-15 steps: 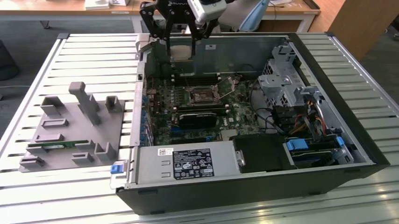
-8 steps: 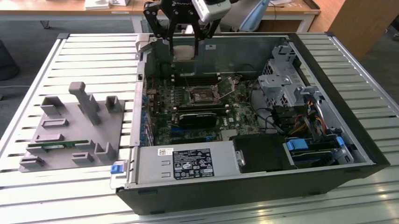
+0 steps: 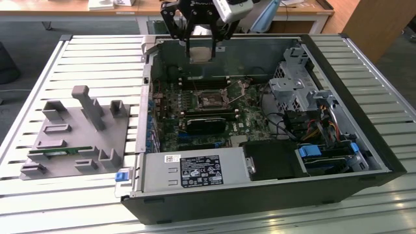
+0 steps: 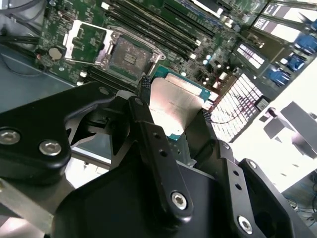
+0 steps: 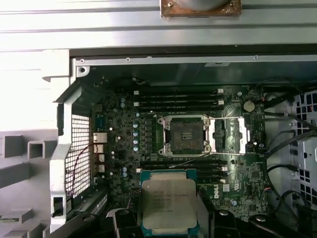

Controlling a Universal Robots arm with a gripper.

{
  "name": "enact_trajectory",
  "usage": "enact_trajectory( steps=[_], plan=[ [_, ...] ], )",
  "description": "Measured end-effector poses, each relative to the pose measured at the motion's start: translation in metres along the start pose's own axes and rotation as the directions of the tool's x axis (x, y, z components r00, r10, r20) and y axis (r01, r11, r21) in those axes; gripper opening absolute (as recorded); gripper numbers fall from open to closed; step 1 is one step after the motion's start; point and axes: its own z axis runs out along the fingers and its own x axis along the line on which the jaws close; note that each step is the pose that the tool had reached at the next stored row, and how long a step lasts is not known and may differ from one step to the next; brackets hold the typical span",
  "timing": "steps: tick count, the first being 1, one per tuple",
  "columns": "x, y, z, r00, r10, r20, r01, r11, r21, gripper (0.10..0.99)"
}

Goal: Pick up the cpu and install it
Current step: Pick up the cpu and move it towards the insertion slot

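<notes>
Gripper (image 3: 202, 48) pinches the cpu (image 5: 168, 203) by its edges, high above the open computer case (image 3: 260, 197); below it lies the motherboard socket (image 5: 187, 135), frame flipped open.

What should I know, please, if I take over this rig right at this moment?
Gripper: the gripper is shut on the cpu, with fingers on two opposite edges.
Position: the cpu is held in the air over the open computer case, above the motherboard and apart from the socket.
Done: the cpu is picked up.
Left: the socket is open and empty, and the cpu is not yet seated in it.
</notes>
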Motion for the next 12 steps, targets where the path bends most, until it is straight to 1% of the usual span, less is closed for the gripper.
enact_trajectory(
  steps=[9, 12],
  plan=[
    [-0.0262, 0.0031, 0.0005, 1.0, 0.0, 0.0, 0.0, 1.0, 0.0, 0.533],
    [-0.0322, 0.0034, 0.0006, 1.0, 0.0, 0.0, 0.0, 1.0, 0.0, 0.533]
  ],
)
